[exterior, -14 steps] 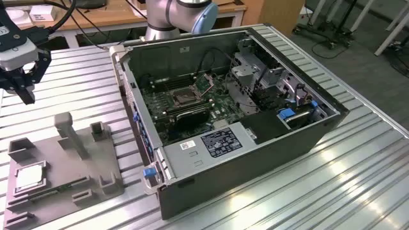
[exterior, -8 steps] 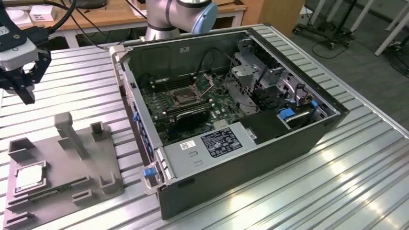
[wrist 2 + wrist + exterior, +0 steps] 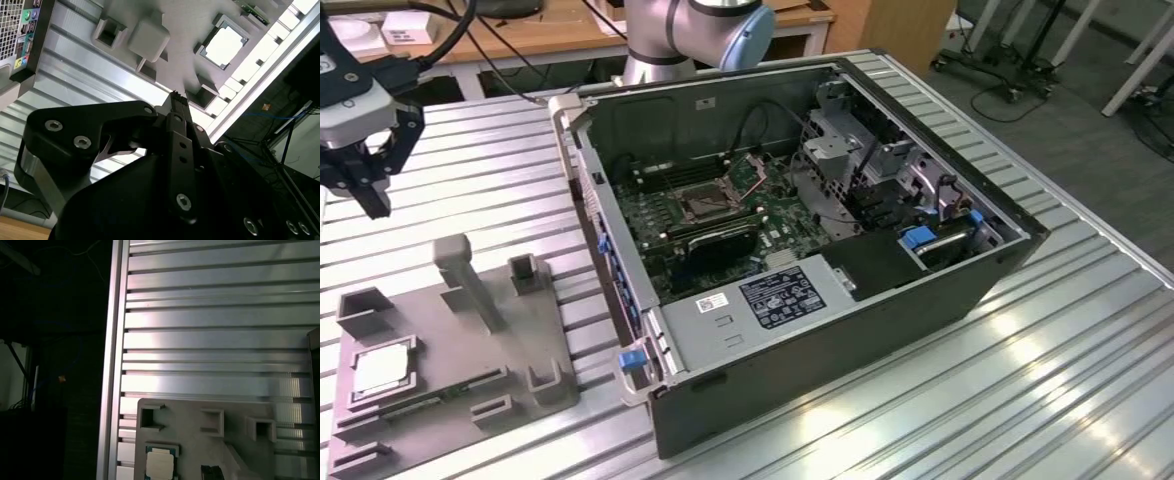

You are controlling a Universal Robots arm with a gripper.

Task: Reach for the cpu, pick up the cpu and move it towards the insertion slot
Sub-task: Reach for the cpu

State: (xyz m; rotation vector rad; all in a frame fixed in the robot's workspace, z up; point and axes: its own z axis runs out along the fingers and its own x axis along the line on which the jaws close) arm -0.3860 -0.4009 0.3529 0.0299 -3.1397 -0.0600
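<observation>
The cpu (image 3: 380, 372) is a pale silvery square chip lying flat in a recess of the grey fixture (image 3: 520, 330) on the exterior view's left; both wrist views show the cpu (image 3: 225, 45) (image 3: 160, 463) lying in that recess. My gripper (image 3: 374, 203) hangs above the slatted table behind the fixture, well apart from the cpu. Its dark fingers meet at the tip, shut with nothing between them, and in the second wrist view the gripper (image 3: 178, 97) points towards the fixture. The insertion slot (image 3: 707, 205) is a dark square socket in a metal bracket on the motherboard inside the open case.
The open computer case (image 3: 961, 300) stands in the middle of the aluminium table (image 3: 1067, 400). A tall grey post (image 3: 467, 280) and several small blocks rise from the fixture, and a memory stick (image 3: 434, 395) lies beside the cpu. The arm's base (image 3: 680, 30) is behind the case. The table edge (image 3: 112, 365) runs close to the fixture.
</observation>
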